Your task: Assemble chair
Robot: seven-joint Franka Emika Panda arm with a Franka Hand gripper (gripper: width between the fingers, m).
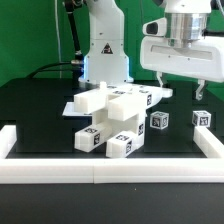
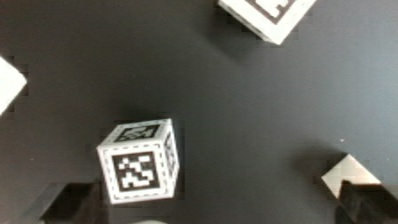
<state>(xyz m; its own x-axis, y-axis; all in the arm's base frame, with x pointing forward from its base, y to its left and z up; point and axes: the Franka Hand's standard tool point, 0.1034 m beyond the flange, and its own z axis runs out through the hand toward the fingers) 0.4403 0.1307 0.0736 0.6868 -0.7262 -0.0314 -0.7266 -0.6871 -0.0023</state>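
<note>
Exterior view first. At the middle of a black table (image 1: 40,110), one white blocky chair, faces stamped with black-and-white square tags. Thick notched bars (image 1: 105,105) joined crosswise in one piece. A flat slab (image 1: 152,97) jutting from the chair toward the exterior view's right. At the chair's near foot, two short legs: left leg toward the exterior view's left, front leg nearest the camera, both part of the chair. Off to the exterior view's right, two small tagged cubes standing free: near cube (image 1: 158,121) just beside the chair, far cube (image 1: 202,119) well apart from it, close to the side rail. Along front and sides, plain white border rails (image 1: 100,165). Behind the chair, the glossy white robot arm (image 1: 105,40). High above the two cubes, the gripper (image 1: 195,88), clear of the table, touching no part.

Wrist view next. On the black surface, one tagged cube (image 2: 139,160), upright, a tag on its upper face and a larger tag on its side face, white borders round each; which of the two cubes, impossible to say. Dark fingertips (image 2: 71,205) spread wide, clamped on nothing; the cube near one of them. At the picture's edges, a cut-off tagged corner (image 2: 267,18) and a white wedge (image 2: 365,178), too little shown to name.
</note>
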